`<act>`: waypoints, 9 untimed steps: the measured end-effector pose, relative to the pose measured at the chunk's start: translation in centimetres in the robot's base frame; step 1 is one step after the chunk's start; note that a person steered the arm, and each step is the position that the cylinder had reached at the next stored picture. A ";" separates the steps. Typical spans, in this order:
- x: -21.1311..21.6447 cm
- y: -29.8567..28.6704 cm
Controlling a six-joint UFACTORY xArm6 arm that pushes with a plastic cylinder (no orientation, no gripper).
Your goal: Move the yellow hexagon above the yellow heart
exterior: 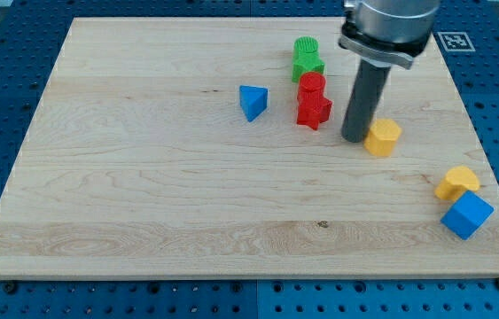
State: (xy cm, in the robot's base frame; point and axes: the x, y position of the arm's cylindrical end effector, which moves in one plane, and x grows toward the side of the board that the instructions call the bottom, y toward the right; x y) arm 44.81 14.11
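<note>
Board point(143, 177) fills the frame; my tip point(354, 139), bare and grasping nothing, touches the yellow hexagon point(382, 137) right of centre. Pushing seems underway: next, drive it rightward, stopping above the yellow heart point(456, 182) at lower right.

Tip point(354, 138) touching hexagon point(383, 137) on its left; heart point(456, 182) well toward lower right, just above cube point(466, 214), near board point(143, 195) edge; triangle point(252, 102) left of two stacked-looking blocks point(313, 99); another pair point(306, 58) directly above those.
</note>
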 end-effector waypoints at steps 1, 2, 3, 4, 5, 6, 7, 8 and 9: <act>0.9 2.7; 0.7 5.8; -1.7 6.2; -4.1 6.5; -4.4 9.9; -3.1 10.8; -2.0 9.4; -0.5 8.9; 1.2 8.9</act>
State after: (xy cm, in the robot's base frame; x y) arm 46.05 23.02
